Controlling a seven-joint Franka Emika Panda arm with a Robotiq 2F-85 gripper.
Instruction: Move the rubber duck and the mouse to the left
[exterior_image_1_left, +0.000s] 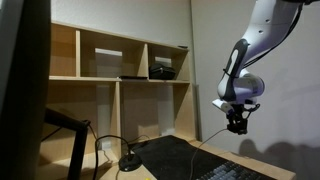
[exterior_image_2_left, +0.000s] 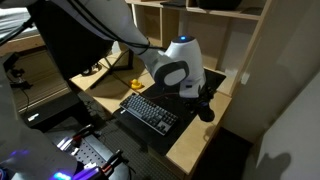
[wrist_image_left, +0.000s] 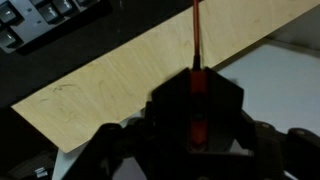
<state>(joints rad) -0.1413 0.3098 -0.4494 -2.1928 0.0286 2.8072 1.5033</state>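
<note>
My gripper (wrist_image_left: 196, 140) is shut on the mouse (wrist_image_left: 196, 105), a dark dome with a red strip down its middle, and holds it in the air above the desk edge. In both exterior views the gripper (exterior_image_1_left: 237, 124) (exterior_image_2_left: 205, 108) hangs above the desk with a dark lump between its fingers. The rubber duck (exterior_image_2_left: 137, 85) is a tiny yellow toy on the wooden desk behind the keyboard's far end, well away from the gripper. The duck does not show in the wrist view.
A dark keyboard (exterior_image_2_left: 153, 113) lies on a black mat (exterior_image_1_left: 170, 158); it also shows in the wrist view (wrist_image_left: 40, 20). A black round base with a cable (exterior_image_1_left: 130, 161) stands near the wooden shelf unit (exterior_image_1_left: 115, 78). The light wooden desk (wrist_image_left: 130, 75) ends below the gripper.
</note>
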